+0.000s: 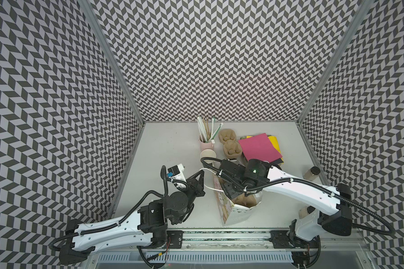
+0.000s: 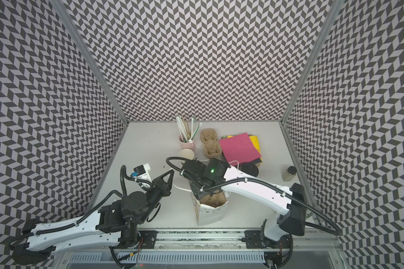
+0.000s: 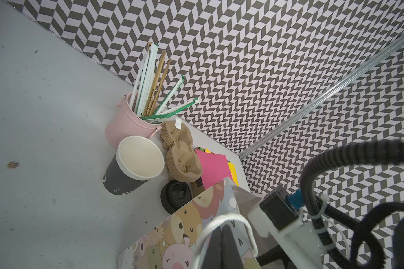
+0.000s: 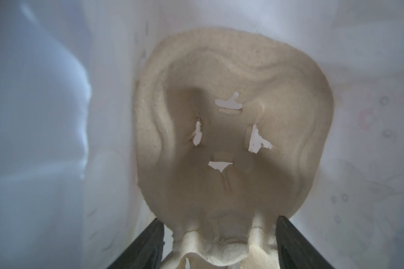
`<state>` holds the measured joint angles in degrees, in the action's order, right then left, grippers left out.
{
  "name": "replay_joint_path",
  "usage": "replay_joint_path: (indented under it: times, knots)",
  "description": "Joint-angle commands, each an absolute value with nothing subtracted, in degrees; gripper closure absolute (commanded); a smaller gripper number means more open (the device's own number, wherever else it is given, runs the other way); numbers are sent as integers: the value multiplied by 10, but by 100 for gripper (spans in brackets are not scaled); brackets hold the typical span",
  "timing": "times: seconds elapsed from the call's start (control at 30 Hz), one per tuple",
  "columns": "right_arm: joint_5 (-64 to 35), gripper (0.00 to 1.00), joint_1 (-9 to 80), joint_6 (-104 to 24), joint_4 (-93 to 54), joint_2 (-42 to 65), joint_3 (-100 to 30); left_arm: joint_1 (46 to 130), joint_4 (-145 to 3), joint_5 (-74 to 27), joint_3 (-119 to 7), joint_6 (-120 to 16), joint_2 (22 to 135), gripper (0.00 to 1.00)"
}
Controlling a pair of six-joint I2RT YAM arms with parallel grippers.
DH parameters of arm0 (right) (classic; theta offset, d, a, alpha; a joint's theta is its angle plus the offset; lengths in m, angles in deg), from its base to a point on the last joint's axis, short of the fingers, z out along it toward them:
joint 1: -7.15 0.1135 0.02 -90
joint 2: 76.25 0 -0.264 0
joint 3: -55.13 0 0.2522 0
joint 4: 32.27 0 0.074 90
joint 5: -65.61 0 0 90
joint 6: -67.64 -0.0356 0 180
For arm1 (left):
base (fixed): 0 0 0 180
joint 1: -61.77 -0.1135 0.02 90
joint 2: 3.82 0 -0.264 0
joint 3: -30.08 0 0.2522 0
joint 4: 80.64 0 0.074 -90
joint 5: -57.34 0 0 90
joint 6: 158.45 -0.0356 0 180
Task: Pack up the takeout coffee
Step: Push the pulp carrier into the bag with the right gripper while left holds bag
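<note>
The left tool [image 1: 202, 172] is sitting closed, the cartoon bag's [image 3: 184, 233] white handle [image 3: 231, 215] looping over its tips. The right tool [image 4: 219, 220] is reaching inside the bag, jaws standing open either side of the pulp carrier [image 4: 231, 116]. The takeout coffee [image 3: 176, 196] is standing on the counter [image 3: 44, 139] just beside the bag.

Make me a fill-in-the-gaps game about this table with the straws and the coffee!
1. The straws stand in a ___ bucket.
2. The takeout coffee has a ___ lid.
3. One brown carrier lies inside the cartoon-animal ___.

Missing words: pink; black; bag.
</note>
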<state>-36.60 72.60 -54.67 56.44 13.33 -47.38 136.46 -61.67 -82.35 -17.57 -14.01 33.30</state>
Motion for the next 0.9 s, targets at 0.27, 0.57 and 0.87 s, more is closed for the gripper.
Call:
replay_joint_path:
  times: [0.27, 0.57, 0.87]
  knots:
    - [-349, 27, 729, -545, 546, 136, -435, 1359, -615, -827, -186, -150, 343, 100]
    - [-358, 26, 726, -548, 542, 170, -437, 1359, -613, -824, -187, -153, 341, 100]
    - [-347, 26, 715, -569, 521, 174, -438, 1359, -613, -814, -183, -135, 345, 100]
